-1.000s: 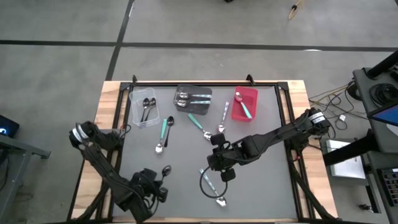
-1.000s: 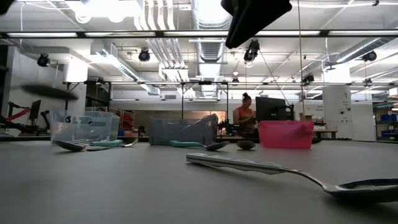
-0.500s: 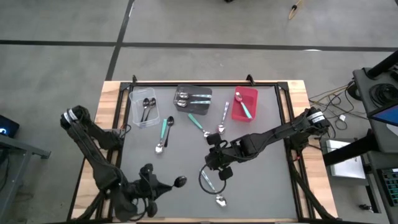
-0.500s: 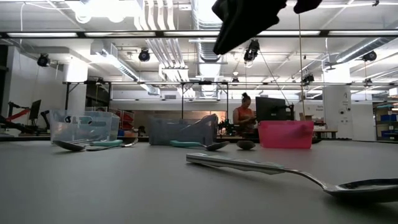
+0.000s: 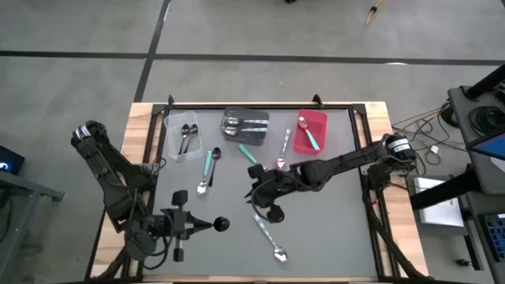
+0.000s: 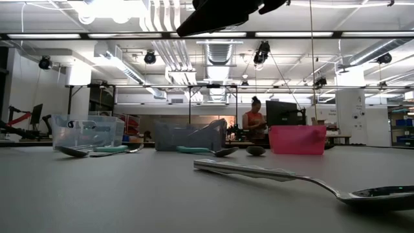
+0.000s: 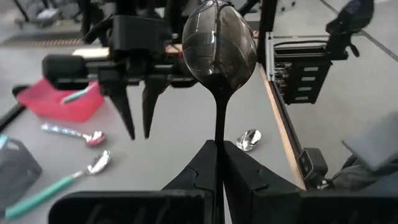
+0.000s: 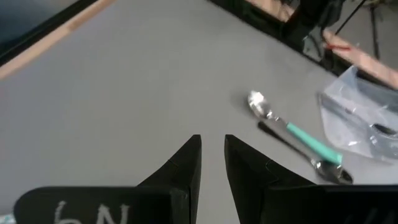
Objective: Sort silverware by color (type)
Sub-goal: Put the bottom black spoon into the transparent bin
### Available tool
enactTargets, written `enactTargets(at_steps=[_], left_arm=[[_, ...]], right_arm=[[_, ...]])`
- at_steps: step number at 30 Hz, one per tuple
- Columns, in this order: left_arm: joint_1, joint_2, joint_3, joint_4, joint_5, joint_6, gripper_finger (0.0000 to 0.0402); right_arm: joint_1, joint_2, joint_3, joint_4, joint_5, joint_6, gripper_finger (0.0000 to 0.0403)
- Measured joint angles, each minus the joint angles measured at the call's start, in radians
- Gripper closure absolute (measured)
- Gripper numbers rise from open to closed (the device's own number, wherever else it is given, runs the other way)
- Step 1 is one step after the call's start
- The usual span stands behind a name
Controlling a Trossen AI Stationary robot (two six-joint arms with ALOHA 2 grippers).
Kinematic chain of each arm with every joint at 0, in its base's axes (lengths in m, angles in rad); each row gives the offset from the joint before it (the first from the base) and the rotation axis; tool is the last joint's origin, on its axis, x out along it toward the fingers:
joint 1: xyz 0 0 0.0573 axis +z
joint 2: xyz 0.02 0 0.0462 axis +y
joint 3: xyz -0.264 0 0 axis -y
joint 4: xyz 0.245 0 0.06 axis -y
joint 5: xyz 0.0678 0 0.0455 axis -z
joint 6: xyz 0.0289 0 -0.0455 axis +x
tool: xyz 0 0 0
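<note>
My left gripper [image 5: 201,225] hangs above the table's near left part, shut on a black spoon [image 7: 217,43] whose bowl [image 5: 222,225] points toward the right edge. My right gripper [image 5: 252,192] hovers over the table's middle, its fingers a little open with nothing between them [image 8: 212,146]. A silver spoon [image 5: 270,238] lies flat near the front. A teal-handled spoon [image 5: 206,170] and a black spoon [image 5: 214,162] lie side by side left of centre. Another teal-handled spoon [image 5: 248,153] and a silver one [image 5: 282,151] lie farther back. My left gripper pinches the black spoon's thin handle [image 7: 217,138] between its two shut fingers. The fingers lie along the handle, roughly level, pointing toward the table's right edge. The spoon sticks straight out ahead of them, bowl foremost, lifted clear of the table.
Three bins stand along the far edge: a clear one [image 5: 183,136] with black spoons, a dark grey one [image 5: 245,123] with silver spoons, and a red one [image 5: 311,131] with a teal-handled spoon. Bare grey mat lies at the near left and near right. A person stands far behind the table [image 6: 253,122].
My left gripper has risen from the mat with the black spoon and rolled about its own line; the spoon is now lifted clear and points toward the right edge. My right gripper has gone toward the table's left edge, away from the silver spoon near the front.
</note>
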Motion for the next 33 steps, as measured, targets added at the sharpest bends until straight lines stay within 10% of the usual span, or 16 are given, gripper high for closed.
enactTargets(at_steps=[12,25,33], left_arm=[[0.070,-0.101,-0.242,0.233,0.010,0.111,0.0402],[0.201,-0.286,-0.713,1.045,0.200,0.350,0.0401],[0.208,-0.309,-0.811,1.205,0.221,0.412,0.0401]], right_arm=[[-0.036,0.000,-0.005,0.037,-0.001,0.012,0.0342],[-0.103,0.000,-0.004,0.060,0.001,0.038,0.0342],[-0.111,0.000,-0.004,0.066,0.001,0.060,0.0342]])
